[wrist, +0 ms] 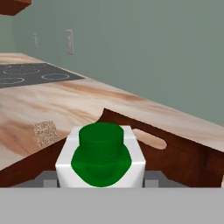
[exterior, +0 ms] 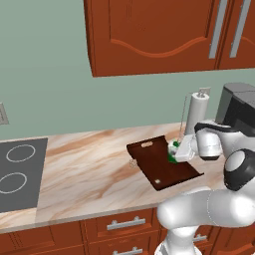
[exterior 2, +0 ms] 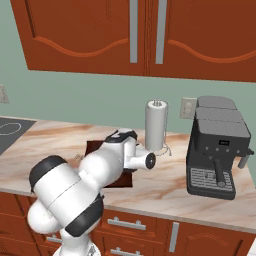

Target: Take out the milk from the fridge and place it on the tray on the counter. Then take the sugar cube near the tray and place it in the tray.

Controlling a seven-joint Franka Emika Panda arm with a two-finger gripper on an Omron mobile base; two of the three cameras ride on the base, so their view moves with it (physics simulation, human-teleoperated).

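Clamped on the milk (wrist: 101,159) over the tray (exterior: 149,162), gripper (wrist: 101,181) jaws on the white body below the green cap. Probably light, rigid, smooth-sided (slippery, tippable if released tilted). Best held mid-body, upright. Sugar cube (wrist: 45,132) just beside tray.

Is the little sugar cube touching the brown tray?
Apart. In the left base view, the sugar cube sits on bare counter just left of the tray.

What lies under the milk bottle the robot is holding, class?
The dark brown tray lies below the milk, held in the gripper. The bottle's base is hidden, so contact with the tray cannot be judged.
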